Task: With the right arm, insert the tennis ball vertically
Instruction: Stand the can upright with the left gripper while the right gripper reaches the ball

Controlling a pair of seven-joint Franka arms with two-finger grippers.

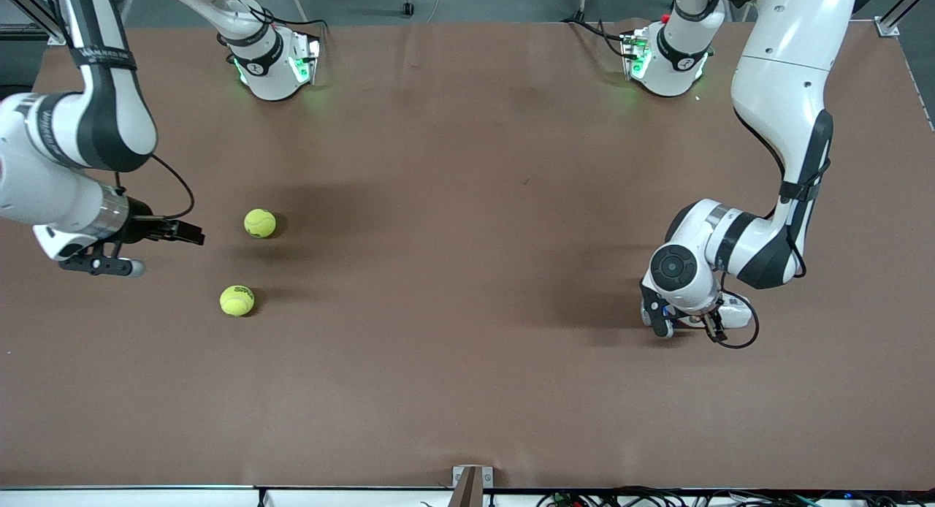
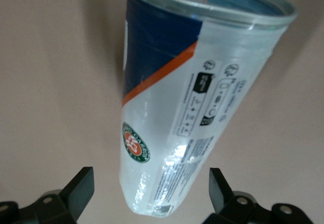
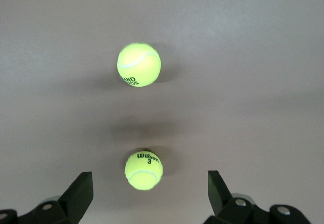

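On the brown table (image 1: pixel 467 390) you see two fuzzy yellow-green tennis balls (image 1: pixel 260 223); right gripper (image 1: pixel 157 248) and left gripper (image 1: pixel 687 328) both spread.

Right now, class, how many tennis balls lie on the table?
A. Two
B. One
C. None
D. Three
A: one tennis ball lies farther from the front camera and another tennis ball nearer, both bare on the table by the right arm's open end effector.

Lab: two bench-mounted robot arms (image 1: pixel 781 90)
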